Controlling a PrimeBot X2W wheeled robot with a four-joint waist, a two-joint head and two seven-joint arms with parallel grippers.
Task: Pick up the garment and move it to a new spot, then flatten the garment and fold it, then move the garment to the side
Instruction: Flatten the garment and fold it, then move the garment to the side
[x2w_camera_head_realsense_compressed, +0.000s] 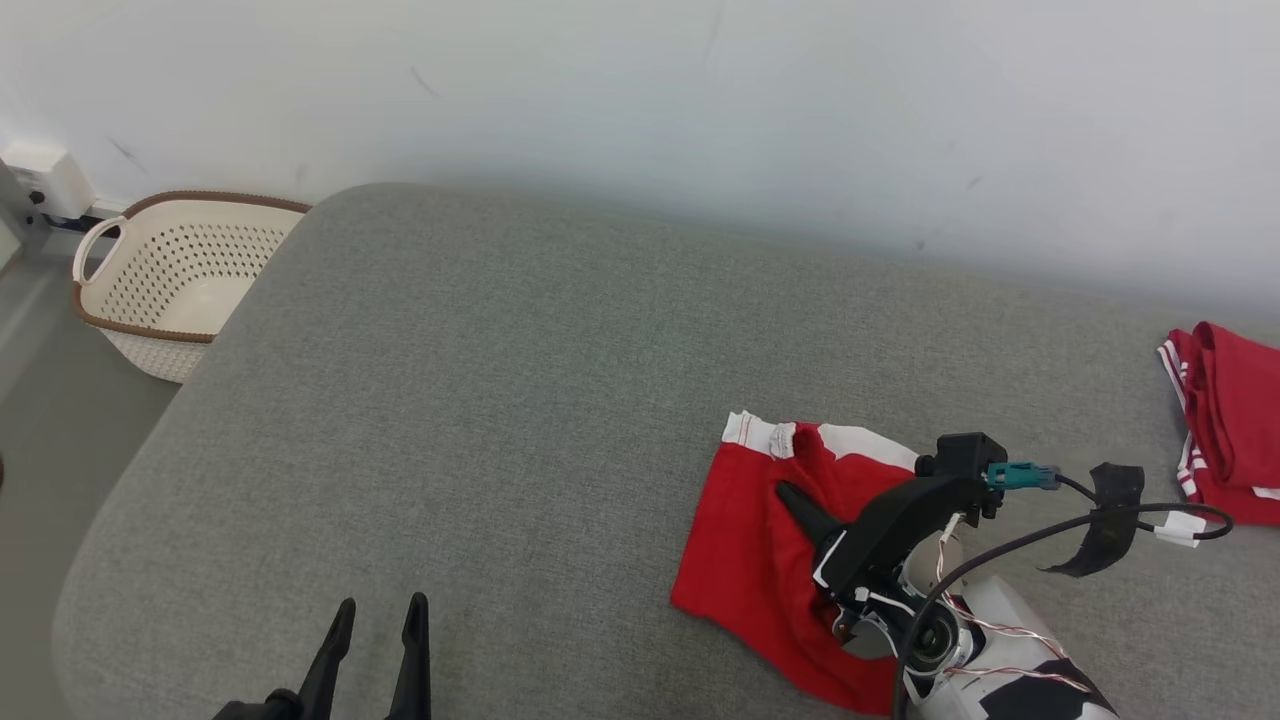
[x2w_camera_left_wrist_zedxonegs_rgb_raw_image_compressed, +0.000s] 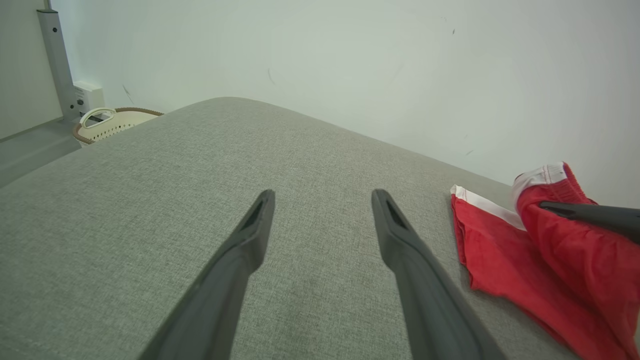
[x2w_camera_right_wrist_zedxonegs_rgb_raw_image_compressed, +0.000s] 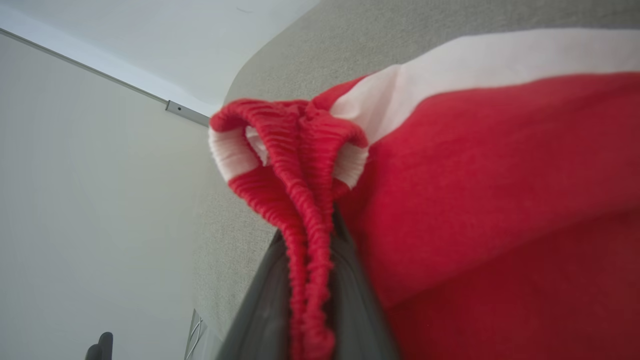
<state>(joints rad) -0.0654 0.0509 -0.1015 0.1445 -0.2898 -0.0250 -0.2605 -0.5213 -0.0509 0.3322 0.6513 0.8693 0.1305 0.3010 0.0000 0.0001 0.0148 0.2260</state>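
A red garment (x2w_camera_head_realsense_compressed: 745, 540) with a white band lies crumpled on the grey padded surface (x2w_camera_head_realsense_compressed: 480, 400), low and to the right in the head view. My right gripper (x2w_camera_head_realsense_compressed: 792, 497) is shut on its gathered elastic edge. In the right wrist view that ribbed red edge (x2w_camera_right_wrist_zedxonegs_rgb_raw_image_compressed: 305, 165) bunches up between my dark fingers (x2w_camera_right_wrist_zedxonegs_rgb_raw_image_compressed: 265, 300), lifted a little off the surface. My left gripper (x2w_camera_head_realsense_compressed: 380, 605) stands open near the front edge, well left of the cloth, with nothing in it. The left wrist view has its fingers spread (x2w_camera_left_wrist_zedxonegs_rgb_raw_image_compressed: 322, 195) and the garment (x2w_camera_left_wrist_zedxonegs_rgb_raw_image_compressed: 500, 250) off to the right.
A second red cloth with white stripes (x2w_camera_head_realsense_compressed: 1235, 420) lies folded at the surface's right edge. A cream perforated basket (x2w_camera_head_realsense_compressed: 170, 280) stands on the floor past the far left corner. A white wall runs behind. A black strap and cable (x2w_camera_head_realsense_compressed: 1110, 520) hang off my right wrist.
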